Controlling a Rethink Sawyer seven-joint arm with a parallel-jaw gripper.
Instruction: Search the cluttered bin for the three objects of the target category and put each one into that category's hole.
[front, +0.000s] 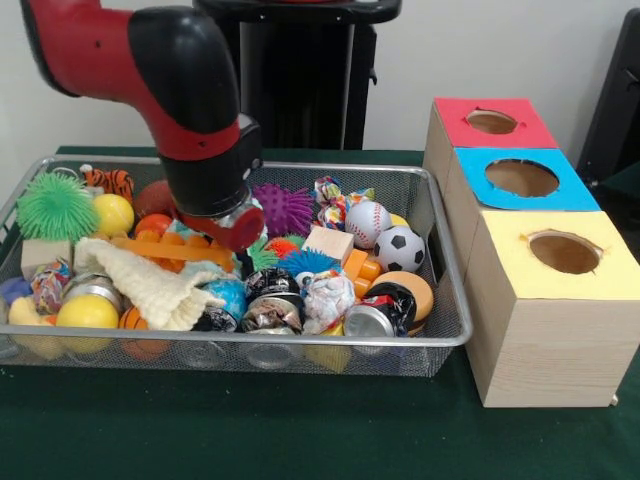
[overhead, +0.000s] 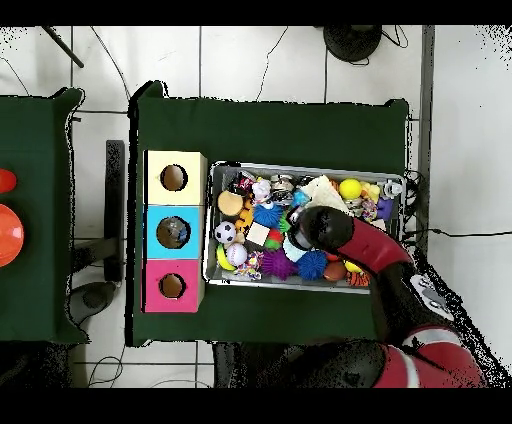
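Observation:
A wire mesh bin (front: 250, 340) is full of mixed toys. Among them are a baseball (front: 367, 222), a small soccer ball (front: 400, 248), a yellow ball (front: 113, 213), a green spiky ball (front: 57, 205), a purple spiky ball (front: 285, 208), a wooden block (front: 328, 243), round tins (front: 368, 322) and a cream knitted cloth (front: 150, 280). My gripper (front: 236, 238) is down among the toys near the bin's middle, and they hide its tip. From overhead, the arm (overhead: 325, 228) covers the centre of the bin (overhead: 210, 225).
Three wooden boxes stand in a row beside the bin, each with a round hole on top: red (front: 535, 135), blue (front: 575, 195) and yellow (front: 530, 280). Overhead they show as yellow (overhead: 190, 160), blue (overhead: 192, 215) and red (overhead: 190, 270). A second green table (overhead: 40, 200) stands at the left.

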